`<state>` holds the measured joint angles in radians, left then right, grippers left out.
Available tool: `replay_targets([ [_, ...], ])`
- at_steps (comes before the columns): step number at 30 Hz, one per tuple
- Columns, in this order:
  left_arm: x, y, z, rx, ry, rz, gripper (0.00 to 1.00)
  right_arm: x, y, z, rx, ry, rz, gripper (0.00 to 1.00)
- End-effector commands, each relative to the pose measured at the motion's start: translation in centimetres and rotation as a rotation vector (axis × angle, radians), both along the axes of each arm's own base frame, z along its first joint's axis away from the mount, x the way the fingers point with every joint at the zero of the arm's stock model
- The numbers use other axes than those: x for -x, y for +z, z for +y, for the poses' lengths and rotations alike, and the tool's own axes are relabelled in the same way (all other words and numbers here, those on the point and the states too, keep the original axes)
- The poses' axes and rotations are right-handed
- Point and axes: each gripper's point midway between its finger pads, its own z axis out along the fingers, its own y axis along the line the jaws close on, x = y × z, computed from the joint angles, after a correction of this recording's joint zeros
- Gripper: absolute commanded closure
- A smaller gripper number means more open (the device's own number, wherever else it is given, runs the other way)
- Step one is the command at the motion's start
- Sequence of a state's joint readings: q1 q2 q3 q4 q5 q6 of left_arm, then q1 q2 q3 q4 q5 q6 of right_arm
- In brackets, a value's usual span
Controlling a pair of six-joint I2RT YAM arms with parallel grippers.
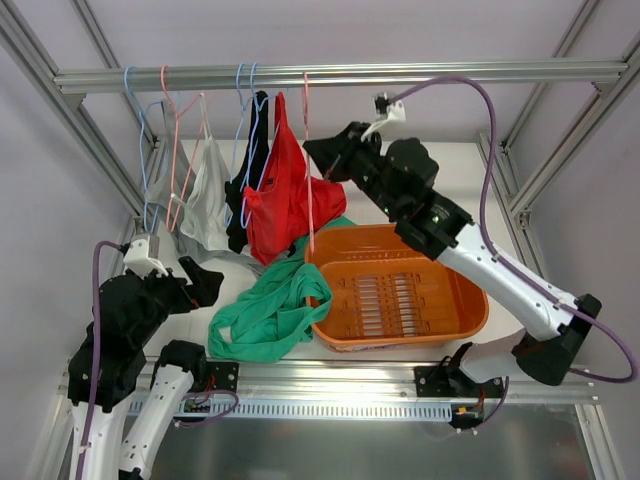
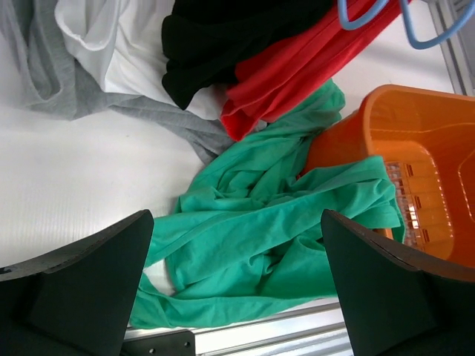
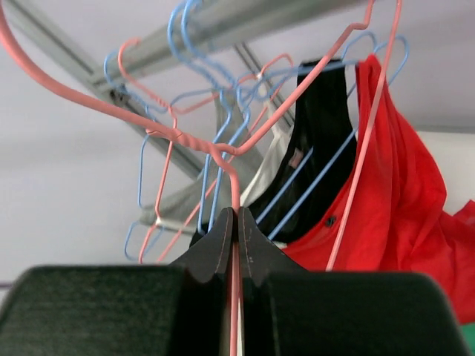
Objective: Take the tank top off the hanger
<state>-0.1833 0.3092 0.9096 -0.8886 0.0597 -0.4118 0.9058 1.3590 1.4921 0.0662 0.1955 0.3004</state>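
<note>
The teal-green tank top [image 1: 262, 315] lies crumpled on the white table, off any hanger, with one edge draped against the orange basket's left rim. It fills the middle of the left wrist view [image 2: 274, 222]. My left gripper [image 1: 203, 283] is open and empty just above and left of it, with the jaws spread wide either side of the fabric [image 2: 237, 285]. The salmon-pink hanger [image 1: 308, 170] is held bare in front of the rail. My right gripper [image 1: 320, 157] is shut on its wire just below the twisted neck [image 3: 238, 178], fingertips pressed together [image 3: 237, 216].
The orange basket [image 1: 470, 300] stands at centre right. A red top [image 1: 285, 205], a black garment [image 1: 252, 150] and a pale grey-white top [image 1: 205, 200] hang on light blue and pink hangers from the aluminium rail [image 1: 420, 72]. Frame posts stand at both sides.
</note>
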Motion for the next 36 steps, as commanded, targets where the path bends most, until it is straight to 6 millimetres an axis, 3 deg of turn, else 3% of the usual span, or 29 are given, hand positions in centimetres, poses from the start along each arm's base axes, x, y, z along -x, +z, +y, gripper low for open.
replay_targets([
  [1, -0.4, 1.4, -0.8, 0.007, -0.053, -0.08, 0.01, -1.6, 4.7, -0.1, -0.097, 0.019, -0.017, 1.0],
  [2, -0.3, 1.4, -0.8, 0.006, -0.057, -0.085, 0.01, -3.2, 3.7, 0.4, -0.075, 0.005, 0.004, 1.0],
  [5, -0.1, 1.6, -1.1, 0.008, -0.075, -0.097, 0.01, -4.6, 4.5, 0.8, -0.095, 0.007, 0.019, 1.0],
  [12, 0.9, 2.7, -3.0, 0.018, -0.218, -0.176, 0.01, -8.1, 0.9, 1.6, -0.101, -0.038, 0.122, 1.0],
  [24, 2.0, 3.1, -5.1, 0.036, -0.369, -0.214, 0.01, -9.3, -3.2, 2.4, -0.079, -0.044, 0.229, 1.0],
  [29, 1.8, 2.7, -6.5, 0.057, -0.459, -0.178, 0.01, -8.2, -3.7, 2.5, -0.063, 0.0, 0.239, 1.0],
  [30, 1.3, 2.3, -6.7, 0.059, -0.462, -0.146, 0.01, -8.1, -4.6, 2.3, -0.051, 0.0, 0.252, 1.0],
  [31, 1.1, 2.1, -6.8, 0.062, -0.466, -0.125, 0.01, -7.8, -4.8, 2.1, -0.048, 0.004, 0.253, 0.96],
  [32, 0.8, 1.9, -6.9, 0.067, -0.467, -0.106, 0.01, -7.2, -4.0, 1.7, -0.057, 0.011, 0.233, 0.86],
  [34, 0.2, 1.4, -7.3, 0.08, -0.484, -0.053, 0.01, -6.4, -4.5, 1.2, -0.041, 0.022, 0.233, 0.66],
  [36, -0.6, 0.7, -7.3, 0.084, -0.468, -0.002, 0.01, -5.1, -3.2, -0.1, -0.035, 0.027, 0.187, 0.61],
])
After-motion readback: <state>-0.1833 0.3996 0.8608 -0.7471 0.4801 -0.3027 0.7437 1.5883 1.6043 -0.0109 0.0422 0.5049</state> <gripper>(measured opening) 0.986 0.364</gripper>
